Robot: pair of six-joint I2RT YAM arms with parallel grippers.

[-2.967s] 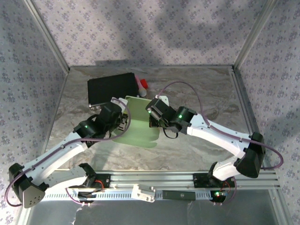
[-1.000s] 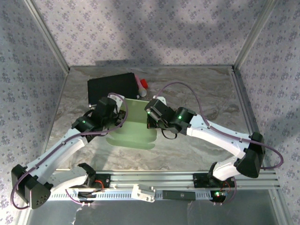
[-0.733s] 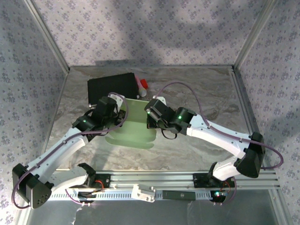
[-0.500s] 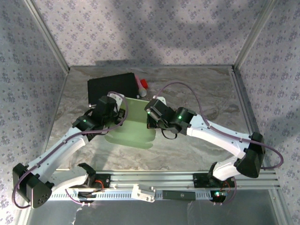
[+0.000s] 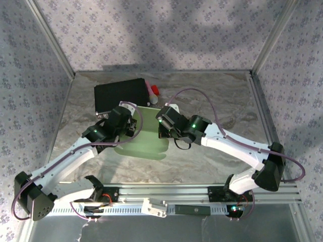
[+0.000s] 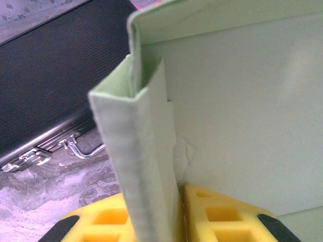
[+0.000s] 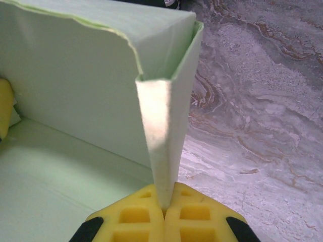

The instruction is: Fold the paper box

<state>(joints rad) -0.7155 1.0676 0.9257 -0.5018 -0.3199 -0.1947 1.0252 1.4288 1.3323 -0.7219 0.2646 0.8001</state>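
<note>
The paper box (image 5: 144, 135) is pale green card, partly folded, lying mid-table between the two arms. Its left side wall (image 6: 144, 161) stands up as a folded double layer, and my left gripper (image 6: 179, 212) is opening around it with yellow pads on both sides. The right side wall (image 7: 166, 136) also stands up at a corner, pinched at its bottom by my right gripper (image 7: 164, 212), which is shut on it. From above, the left gripper (image 5: 128, 126) and right gripper (image 5: 161, 126) sit at opposite edges of the card. The back wall (image 7: 75, 75) stands upright.
A flat black case (image 5: 121, 95) with metal latches (image 6: 75, 146) lies just behind the box at back left. A small red and white object (image 5: 152, 91) sits by its right end. Marbled grey table (image 5: 217, 101) stretches open to the right.
The left arm has shifted only slightly, its gripper still at the card's left edge. The right arm has stayed put on the right wall.
</note>
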